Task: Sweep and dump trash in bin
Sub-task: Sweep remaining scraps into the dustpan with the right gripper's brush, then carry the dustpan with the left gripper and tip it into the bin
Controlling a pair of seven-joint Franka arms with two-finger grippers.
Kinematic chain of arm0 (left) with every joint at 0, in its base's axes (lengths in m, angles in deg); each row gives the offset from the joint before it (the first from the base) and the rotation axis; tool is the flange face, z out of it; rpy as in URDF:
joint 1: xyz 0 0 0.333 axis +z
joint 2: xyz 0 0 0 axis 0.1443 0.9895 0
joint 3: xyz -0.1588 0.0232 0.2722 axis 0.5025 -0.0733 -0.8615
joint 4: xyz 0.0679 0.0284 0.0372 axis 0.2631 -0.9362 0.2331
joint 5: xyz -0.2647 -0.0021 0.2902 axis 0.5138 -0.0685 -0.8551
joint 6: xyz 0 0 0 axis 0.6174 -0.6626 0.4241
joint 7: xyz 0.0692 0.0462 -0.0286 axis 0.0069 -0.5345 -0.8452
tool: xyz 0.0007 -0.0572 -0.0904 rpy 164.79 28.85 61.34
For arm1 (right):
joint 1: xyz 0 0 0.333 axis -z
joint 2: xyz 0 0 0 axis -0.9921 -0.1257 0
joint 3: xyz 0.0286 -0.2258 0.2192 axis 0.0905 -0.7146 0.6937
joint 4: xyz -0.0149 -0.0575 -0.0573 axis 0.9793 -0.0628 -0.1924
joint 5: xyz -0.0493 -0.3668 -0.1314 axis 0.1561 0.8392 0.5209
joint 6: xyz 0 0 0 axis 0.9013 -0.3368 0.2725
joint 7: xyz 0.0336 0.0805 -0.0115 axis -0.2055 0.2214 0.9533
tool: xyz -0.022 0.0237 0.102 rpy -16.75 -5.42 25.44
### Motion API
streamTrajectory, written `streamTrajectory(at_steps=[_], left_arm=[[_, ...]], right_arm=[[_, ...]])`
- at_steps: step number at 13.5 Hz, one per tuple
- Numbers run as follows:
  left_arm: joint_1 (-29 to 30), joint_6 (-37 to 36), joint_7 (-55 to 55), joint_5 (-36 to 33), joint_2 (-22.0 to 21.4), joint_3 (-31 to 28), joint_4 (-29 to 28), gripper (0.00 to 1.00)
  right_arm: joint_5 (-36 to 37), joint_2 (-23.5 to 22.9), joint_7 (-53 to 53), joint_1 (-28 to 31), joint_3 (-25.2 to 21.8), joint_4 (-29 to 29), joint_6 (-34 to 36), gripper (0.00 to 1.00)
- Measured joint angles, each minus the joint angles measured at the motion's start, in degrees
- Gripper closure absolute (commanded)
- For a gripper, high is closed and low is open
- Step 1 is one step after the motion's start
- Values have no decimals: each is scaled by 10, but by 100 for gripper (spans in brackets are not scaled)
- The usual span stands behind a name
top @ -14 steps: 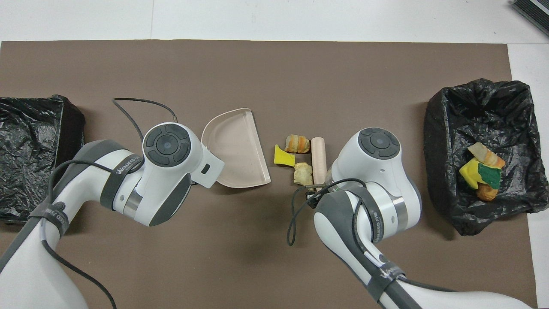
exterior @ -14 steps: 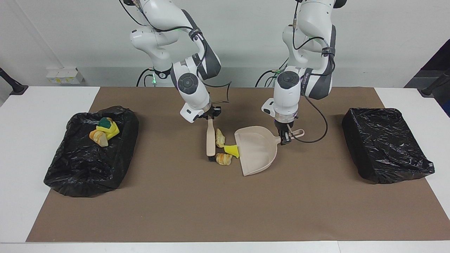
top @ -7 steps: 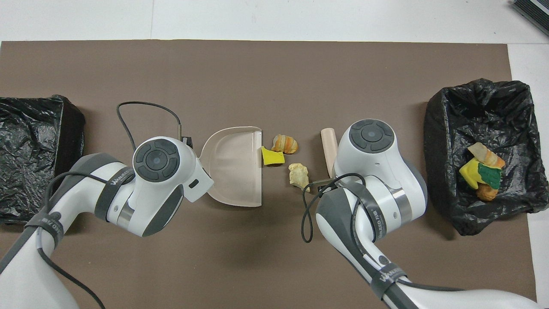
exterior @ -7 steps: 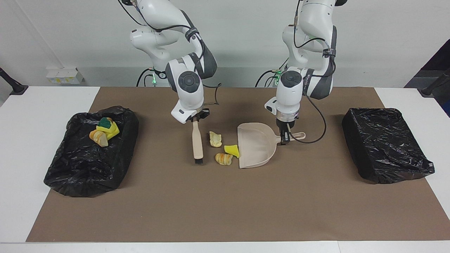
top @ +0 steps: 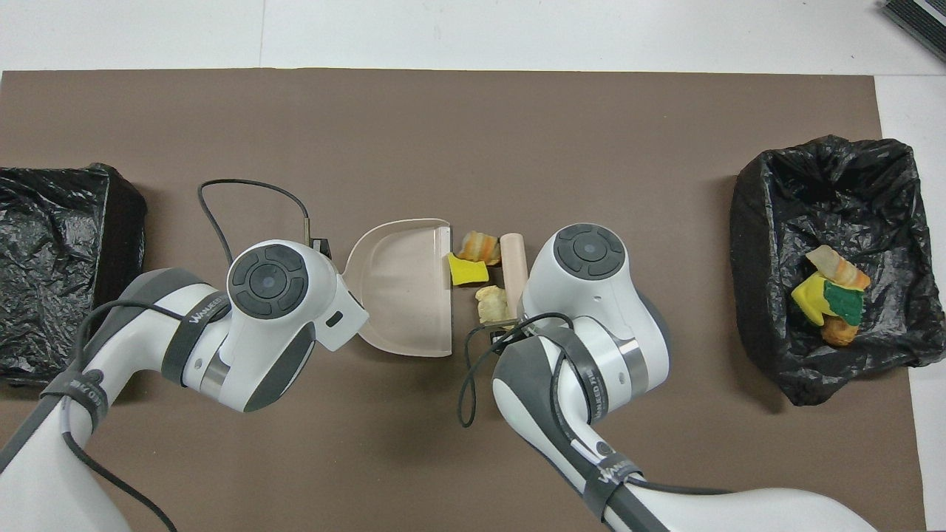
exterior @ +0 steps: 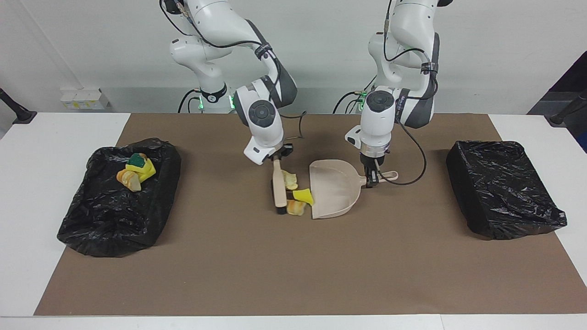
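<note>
We see our right gripper clamped on the brush | our left gripper clamped on the dustpan handle | three scraps lie on the mat between brush and dustpan mouth, the yellow one touching its lip | more scraps sit in the bin at the right arm's end

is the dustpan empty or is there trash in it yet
Empty. The dustpan shows only bare pan inside; the yellow scrap sits at its open edge, and the two other scraps lie just outside.
</note>
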Motion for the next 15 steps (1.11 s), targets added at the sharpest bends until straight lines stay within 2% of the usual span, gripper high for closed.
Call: streamTrajectory(at_steps=[2,4,7,8,10,13,15], left_arm=[[-1,-11,-17,0,-2,1,0,100],[-2,-15,-23,0,-3,1,-1,100],[-1,-15,-25,0,-4,0,-1,100],[-1,-15,-25,0,-4,0,-2,100],[3,-16,-25,0,-4,0,-2,100],[23,-16,-4,0,-5,-2,-1,100],[47,-16,21,0,-8,-3,0,100]], right_arm=[[-82,-3,-10,-28,1,1,-49,100],[-141,-4,-57,-42,2,1,-58,100],[-165,5,-72,-38,-3,0,-49,100],[-161,18,-55,-33,-6,-2,-34,100],[-95,61,7,-21,-8,-6,18,100],[-15,125,66,-16,-9,-5,134,100],[22,156,84,-17,-7,18,183,100]])
